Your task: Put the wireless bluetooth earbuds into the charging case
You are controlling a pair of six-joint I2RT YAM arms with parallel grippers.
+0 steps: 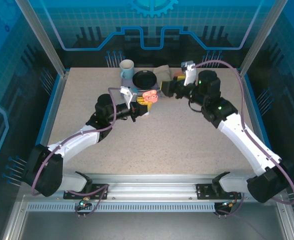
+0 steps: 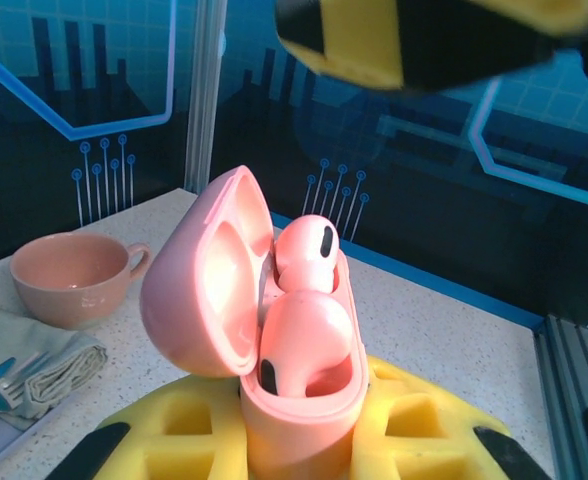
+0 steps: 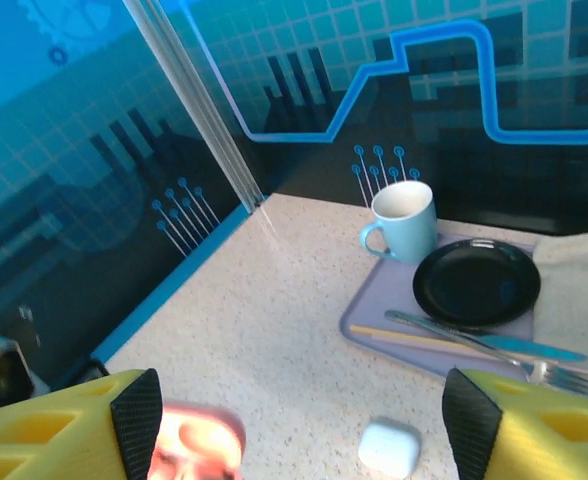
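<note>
**Charging case clamped in the left gripper, right gripper spread beside it**

Pink charging case (image 2: 299,400) stands upright between the yellow fingers (image 2: 424,430) of the left gripper (image 1: 143,106). The jaws are closed tight on the lower body of the case. The lid (image 2: 204,290) is swung open to the left on its hinge. Two pink earbuds lie in the body. The upper earbud (image 2: 309,250) sits in the far well with a dark oval spot facing outward. The lower earbud (image 2: 304,345) lies in the near well and touches the upper one. Whether either is pressed fully home cannot be told. In the top view the case is near the middle of the table (image 1: 187,145), just in front of the tray (image 3: 374,325).

Right gripper (image 3: 302,425) hangs close by, to the right of the case in the top view. Its yellow fingers (image 3: 64,435) are spread wide with nothing between them. In the right wrist view the pink case appears blurred, just beside the finger at the left of that view. A small white case (image 3: 389,448) lies on the table below. On the tray stand a blue mug (image 3: 404,220) and a black plate (image 3: 477,282), with cutlery along its near edge. A pink cup (image 2: 74,278) stands on the table beside a folded cloth (image 2: 44,370).
</note>
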